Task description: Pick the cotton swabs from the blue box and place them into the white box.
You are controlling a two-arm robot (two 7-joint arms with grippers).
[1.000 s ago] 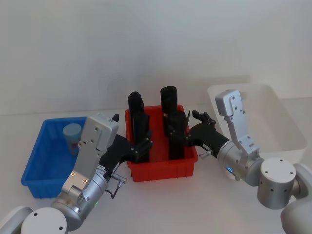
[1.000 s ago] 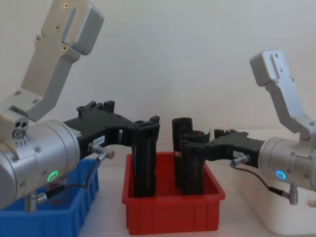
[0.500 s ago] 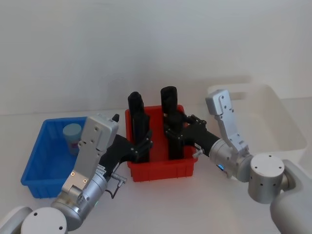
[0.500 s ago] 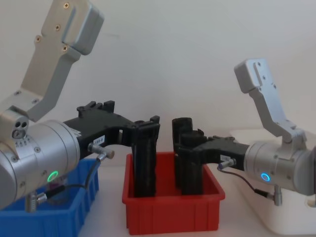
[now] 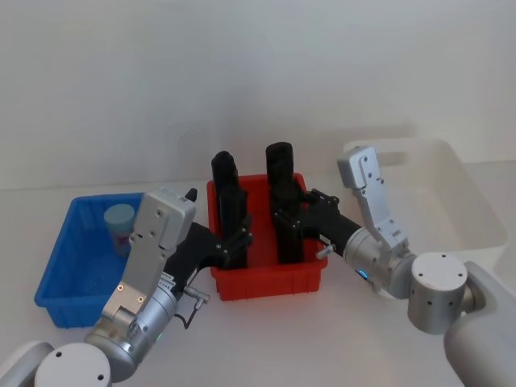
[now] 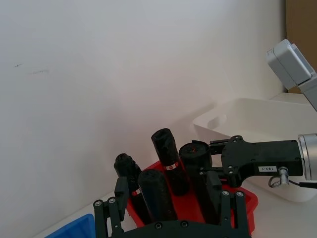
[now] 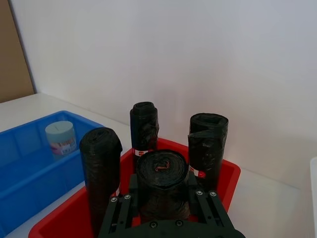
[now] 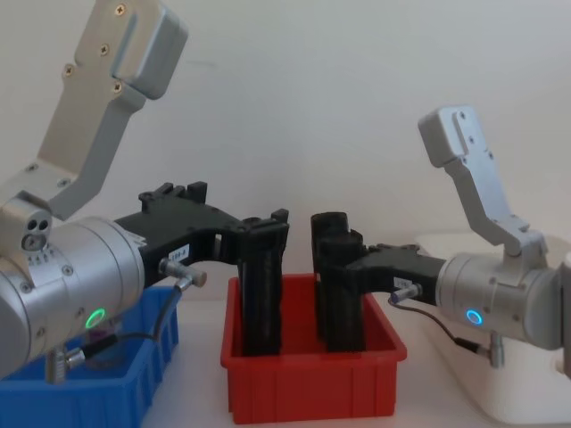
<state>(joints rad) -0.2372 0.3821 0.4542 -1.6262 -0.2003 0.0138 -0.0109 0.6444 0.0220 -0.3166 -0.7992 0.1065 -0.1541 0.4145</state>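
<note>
One cotton swabs tub (image 5: 119, 223) with a grey-blue lid stands in the far part of the blue box (image 5: 56, 292) at the left; the right wrist view shows this tub (image 7: 60, 139) too. The white box (image 5: 472, 211) sits at the right. Both grippers are over the red bin (image 5: 270, 282) between the boxes. My left gripper (image 5: 238, 240) is open, its fingers (image 6: 108, 208) wide apart around the front left black roll (image 6: 154, 194). My right gripper (image 5: 292, 223) is shut on the front right black roll (image 7: 161, 181), which fills the gap between its fingers (image 7: 124, 201).
Several tall black rolls stand upright in the red bin, two of them (image 5: 280, 161) at its back. A plain white wall (image 5: 258, 72) rises behind the table. The blue box (image 8: 89, 397) lies under my left arm, and the white box (image 8: 526, 397) below my right arm.
My right gripper has moved a little to the left at the red bin and closed in around the front right black roll. The left arm has not moved.
</note>
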